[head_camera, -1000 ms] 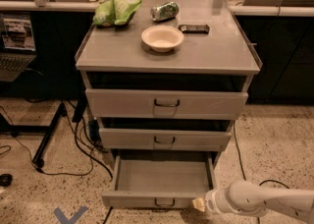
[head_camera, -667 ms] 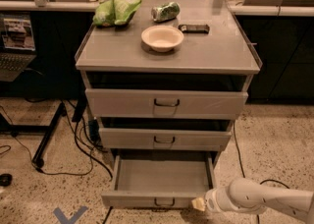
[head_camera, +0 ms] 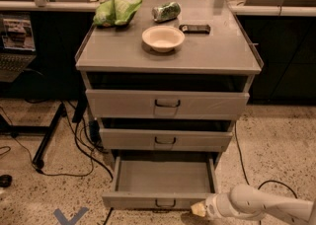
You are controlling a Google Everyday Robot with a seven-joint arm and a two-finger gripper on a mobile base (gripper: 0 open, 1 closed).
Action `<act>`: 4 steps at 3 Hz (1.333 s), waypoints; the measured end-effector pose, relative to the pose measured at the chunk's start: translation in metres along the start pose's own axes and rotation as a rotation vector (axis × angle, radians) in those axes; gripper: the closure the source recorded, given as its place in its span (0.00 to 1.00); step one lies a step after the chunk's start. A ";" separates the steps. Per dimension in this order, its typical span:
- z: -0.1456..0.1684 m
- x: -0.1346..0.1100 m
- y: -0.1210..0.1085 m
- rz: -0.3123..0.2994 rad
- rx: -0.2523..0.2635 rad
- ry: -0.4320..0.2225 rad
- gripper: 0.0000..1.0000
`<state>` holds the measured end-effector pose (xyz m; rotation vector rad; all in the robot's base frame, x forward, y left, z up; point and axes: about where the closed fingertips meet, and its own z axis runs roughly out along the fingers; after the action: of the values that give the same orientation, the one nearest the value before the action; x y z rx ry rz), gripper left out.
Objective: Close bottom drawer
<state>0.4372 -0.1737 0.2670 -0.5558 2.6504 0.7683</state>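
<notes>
The bottom drawer (head_camera: 148,200) is the lowest of three grey drawers in the cabinet. It is pulled out far, its inside bare, with a small dark wire handle (head_camera: 165,204) on its front panel. My gripper (head_camera: 200,209) reaches in from the lower right on a white arm (head_camera: 256,203). Its yellowish tip is at the right end of the drawer's front panel, near floor level. The middle drawer (head_camera: 165,139) and top drawer (head_camera: 167,103) are less far out.
On the cabinet top (head_camera: 212,51) stand a white bowl (head_camera: 163,38), a green bag (head_camera: 115,11), a can (head_camera: 166,11) and a dark flat object (head_camera: 194,28). A laptop (head_camera: 14,41) and a desk leg (head_camera: 47,137) are at left. Cables (head_camera: 79,145) lie on the floor.
</notes>
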 end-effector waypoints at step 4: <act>0.095 0.012 -0.065 0.129 0.000 -0.017 1.00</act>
<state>0.4749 -0.1738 0.1576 -0.3787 2.6915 0.8056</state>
